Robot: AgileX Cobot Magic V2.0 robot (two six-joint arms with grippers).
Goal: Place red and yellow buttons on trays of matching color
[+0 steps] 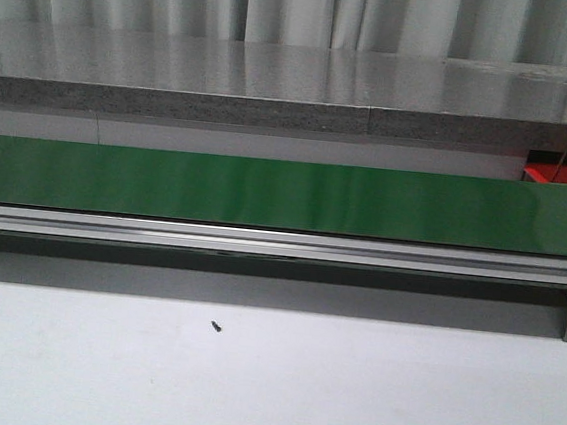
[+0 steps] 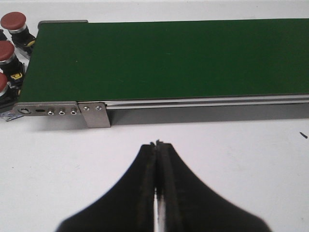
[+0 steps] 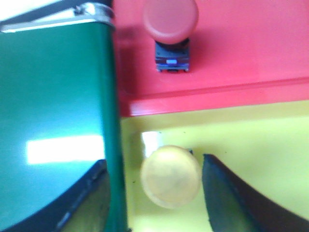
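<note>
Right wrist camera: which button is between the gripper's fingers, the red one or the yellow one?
The yellow button. It sits on the yellow tray between the open right gripper fingers. The red button lies apart, on the red tray.

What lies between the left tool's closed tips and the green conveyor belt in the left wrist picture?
A bare stretch of white table, then the belt's metal side rail. Nothing stands between the left tool and the green conveyor belt, as the left wrist view shows.

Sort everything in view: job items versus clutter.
Job items: yellow button between the open right claw fingers over the yellow tray; red button on the red tray; three red buttons beside the green belt.

Clutter: small dark speck on the table.
</note>
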